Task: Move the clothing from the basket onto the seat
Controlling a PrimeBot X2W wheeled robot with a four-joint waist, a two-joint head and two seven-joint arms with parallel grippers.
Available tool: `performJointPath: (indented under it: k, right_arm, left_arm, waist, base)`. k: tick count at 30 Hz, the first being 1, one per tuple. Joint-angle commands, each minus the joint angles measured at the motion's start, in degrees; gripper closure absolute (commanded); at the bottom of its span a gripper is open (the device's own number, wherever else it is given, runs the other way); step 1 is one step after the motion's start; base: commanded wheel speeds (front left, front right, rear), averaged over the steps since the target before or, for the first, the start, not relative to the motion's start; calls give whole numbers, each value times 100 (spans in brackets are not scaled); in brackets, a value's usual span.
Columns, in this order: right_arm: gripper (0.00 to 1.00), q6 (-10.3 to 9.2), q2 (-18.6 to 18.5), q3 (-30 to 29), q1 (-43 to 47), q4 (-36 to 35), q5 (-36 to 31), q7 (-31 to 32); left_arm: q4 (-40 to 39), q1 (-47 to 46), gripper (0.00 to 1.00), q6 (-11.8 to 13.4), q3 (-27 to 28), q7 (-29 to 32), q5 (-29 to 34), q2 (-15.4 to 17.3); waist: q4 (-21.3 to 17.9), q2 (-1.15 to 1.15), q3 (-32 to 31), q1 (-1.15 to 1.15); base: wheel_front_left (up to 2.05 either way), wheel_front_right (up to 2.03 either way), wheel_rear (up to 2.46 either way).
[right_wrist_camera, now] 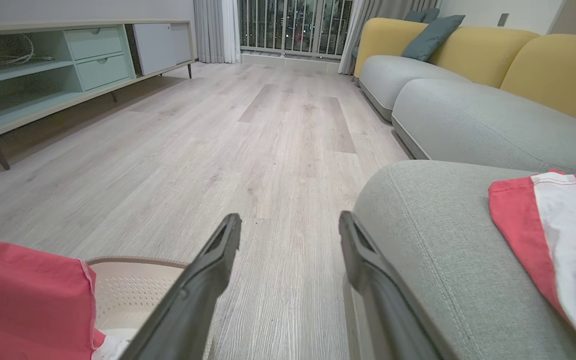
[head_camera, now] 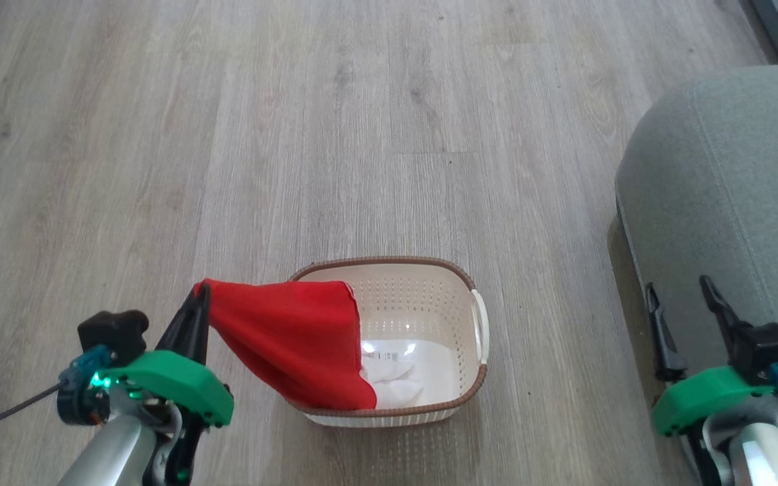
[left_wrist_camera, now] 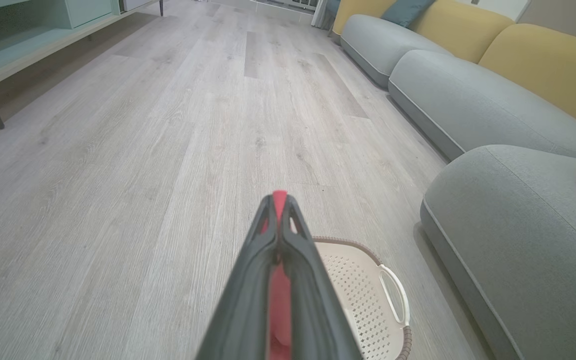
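Note:
My left gripper (head_camera: pixel 201 291) is shut on a corner of a red garment (head_camera: pixel 294 341), which stretches from the fingertips down into the cream basket (head_camera: pixel 473 388) on the floor. White fabric (head_camera: pixel 396 378) lies at the basket's bottom. In the left wrist view the red cloth (left_wrist_camera: pixel 280 200) shows pinched between the closed fingers, with the basket (left_wrist_camera: pixel 368 295) just below right. My right gripper (head_camera: pixel 683 297) stands open and holds nothing at the front edge of the grey-green seat (head_camera: pixel 720 196). A second red garment with a white band (right_wrist_camera: pixel 558 235) lies on the seat (right_wrist_camera: pixel 433 240).
Wood-look floor (head_camera: pixel 294 135) spreads around the basket. More grey seats with yellow backs (right_wrist_camera: pixel 468 115) line the right side. A pale green low cabinet (right_wrist_camera: pixel 43 75) stands along the left wall, and a balcony railing (right_wrist_camera: pixel 293 30) is at the far end.

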Motion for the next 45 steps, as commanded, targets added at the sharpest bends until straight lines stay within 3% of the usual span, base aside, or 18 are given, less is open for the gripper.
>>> performJointPath:
  k: [1,24,27,32,36,45]
  right_arm:
    - [0,-2,-121,150,-124,-145,1,-22]
    - [0,-2,-123,410,-184,-87,79,-22]
    - [0,-2,-180,825,-302,-145,156,-22]
    - [0,-2,-325,2157,-831,-213,489,-22]
    - [0,-2,-479,3092,-1398,-111,784,-22]
    - [0,-2,-608,4506,-2539,185,1447,-22]
  left_arm:
    - [-216,-154,100,41,234,-4,-27,175]
    - [-384,-279,100,40,154,0,-30,191]
    - [-515,-453,100,-6,73,43,27,173]
    - [-834,-930,100,-121,-157,186,172,54]
    - [-1131,-1440,100,-268,-467,401,301,-175]
    - [-1385,-2348,100,-544,-1062,825,500,-681]
  waist:
    - [13,-1,-13,1]
    - [27,-1,61,1]
    - [25,-1,104,1]
    - [4,-1,120,1]
    - [106,-1,125,1]
    - [307,-1,136,1]
  base:
    - [0,0,0]
    - [0,0,0]
    - [0,0,0]
    - [0,0,0]
    - [0,0,0]
    - [0,0,0]
